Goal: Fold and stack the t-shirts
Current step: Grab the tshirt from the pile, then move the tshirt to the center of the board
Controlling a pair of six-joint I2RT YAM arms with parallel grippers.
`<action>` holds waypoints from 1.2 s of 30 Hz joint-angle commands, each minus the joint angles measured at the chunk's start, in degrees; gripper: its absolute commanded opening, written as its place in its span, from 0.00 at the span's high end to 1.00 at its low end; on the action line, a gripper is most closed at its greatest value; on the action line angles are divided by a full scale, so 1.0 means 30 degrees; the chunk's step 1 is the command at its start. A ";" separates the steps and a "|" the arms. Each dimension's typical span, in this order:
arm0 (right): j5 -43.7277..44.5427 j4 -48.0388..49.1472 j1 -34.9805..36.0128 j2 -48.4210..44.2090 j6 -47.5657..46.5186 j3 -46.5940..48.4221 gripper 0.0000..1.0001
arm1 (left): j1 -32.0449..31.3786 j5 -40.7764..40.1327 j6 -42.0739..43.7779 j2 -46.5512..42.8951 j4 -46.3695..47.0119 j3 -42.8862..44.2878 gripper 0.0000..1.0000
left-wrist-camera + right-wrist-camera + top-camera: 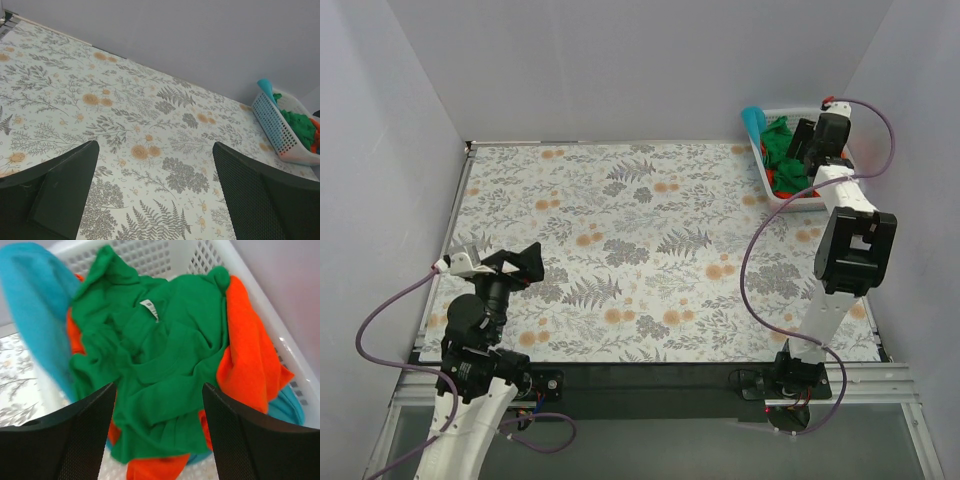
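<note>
The t-shirts lie crumpled in a white lattice basket (767, 178) at the back right. A bright green shirt (160, 365) with a white label lies on top. An orange-red shirt (250, 355) lies beside and under it, and a teal-blue one (35, 305) hangs over the basket's rim. My right gripper (157, 430) hovers open just above the green shirt, holding nothing; it also shows in the top view (810, 150). My left gripper (520, 262) is open and empty over the table's front left. The shirts also show in the left wrist view (300, 127).
The table (620, 250) has a floral cloth with leaves and orange flowers. Grey walls close in the back and both sides. The basket (277, 130) stands tight in the back right corner. Purple cables loop beside each arm.
</note>
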 commanded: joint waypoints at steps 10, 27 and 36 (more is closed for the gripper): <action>-0.3415 0.0064 -0.0915 0.6258 0.0308 0.4551 0.59 | 0.0051 0.1217 0.0744 0.1855 0.0288 -0.0066 0.05; -0.0046 -0.0171 0.2832 -0.3142 -0.5609 0.4727 0.99 | 0.0051 0.1246 0.0744 0.1564 0.0317 -0.0096 0.07; -0.5056 -0.1079 0.6727 -0.7011 -0.5408 0.4671 0.99 | 0.0051 0.1481 0.0598 0.0685 0.0434 -0.0184 0.07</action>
